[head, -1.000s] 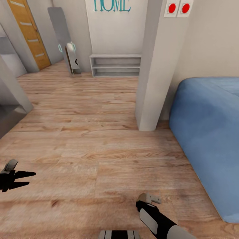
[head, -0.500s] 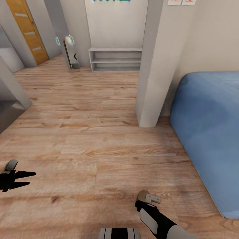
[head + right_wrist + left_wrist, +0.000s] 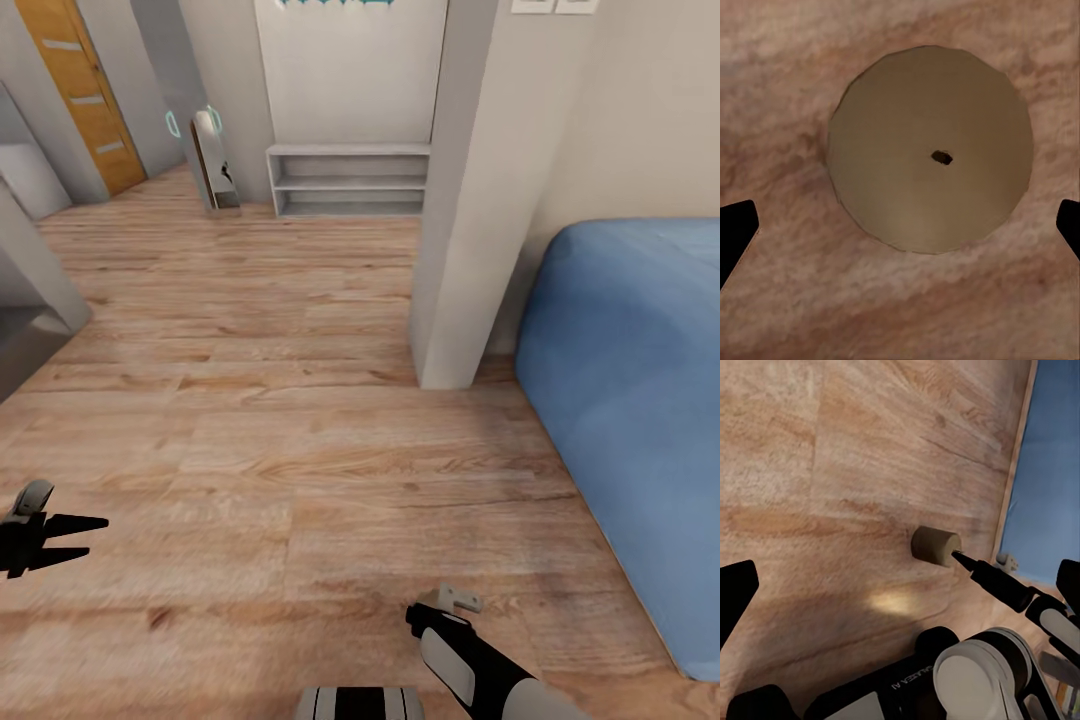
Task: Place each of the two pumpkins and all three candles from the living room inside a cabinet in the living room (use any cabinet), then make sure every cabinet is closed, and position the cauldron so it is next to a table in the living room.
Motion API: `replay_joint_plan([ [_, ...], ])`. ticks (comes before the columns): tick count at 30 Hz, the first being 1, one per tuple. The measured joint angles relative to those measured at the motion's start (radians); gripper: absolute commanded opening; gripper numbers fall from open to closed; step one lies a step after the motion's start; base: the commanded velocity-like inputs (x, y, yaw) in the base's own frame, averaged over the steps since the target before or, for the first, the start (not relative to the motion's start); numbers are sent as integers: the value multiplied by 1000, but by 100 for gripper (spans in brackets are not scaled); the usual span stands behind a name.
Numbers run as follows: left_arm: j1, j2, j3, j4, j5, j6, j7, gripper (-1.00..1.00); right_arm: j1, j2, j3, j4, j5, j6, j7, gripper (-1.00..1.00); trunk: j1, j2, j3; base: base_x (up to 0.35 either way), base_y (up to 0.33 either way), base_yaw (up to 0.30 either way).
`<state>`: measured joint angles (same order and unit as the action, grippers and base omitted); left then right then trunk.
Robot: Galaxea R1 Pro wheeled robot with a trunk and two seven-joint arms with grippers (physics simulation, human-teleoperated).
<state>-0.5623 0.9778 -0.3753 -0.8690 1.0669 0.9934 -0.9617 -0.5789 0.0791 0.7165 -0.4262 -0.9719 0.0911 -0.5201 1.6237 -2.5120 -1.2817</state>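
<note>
Wood floor (image 3: 300, 420) spans room. Blue bed (image 3: 630, 400) along right side, grey pillar (image 3: 470, 200) beside it. White open shelf (image 3: 345, 180) against far wall, orange door (image 3: 75, 90) far left. Left gripper (image 3: 60, 538) low at left, black fingers spread, holding nothing. Right gripper (image 3: 900, 225) points straight down over tan candle (image 3: 930, 150); fingertips wide apart at either side, candle ungrasped. Candle (image 3: 936, 545) stands on floor near bed edge, right fingertip (image 3: 971, 566) just at it.
</note>
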Motion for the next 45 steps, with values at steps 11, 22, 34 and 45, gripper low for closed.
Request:
replay_joint_plan([
  [11, 0, -2, 0, -1, -2, 0, 0, 100, 0, 0, 0, 0, 0, 0, 0, 100, 0, 0, 0, 40, -82, 0],
  [22, 0, -3, 0, -1, -3, 0, 0, 100, 0, 0, 0, 0, 0, 0, 0, 100, 0, 0, 0, 92, 0, 0],
  [34, 0, -3, 0, -1, -6, 0, 0, 100, 0, 0, 0, 0, 1, 0, 0, 100, 0, 0, 0, 44, 22, 0],
  [45, 0, -2, 0, -6, -7, 0, 0, 100, 0, 0, 0, 0, 1, 0, 1, 100, 4, -2, -27, 0, 0, 0],
])
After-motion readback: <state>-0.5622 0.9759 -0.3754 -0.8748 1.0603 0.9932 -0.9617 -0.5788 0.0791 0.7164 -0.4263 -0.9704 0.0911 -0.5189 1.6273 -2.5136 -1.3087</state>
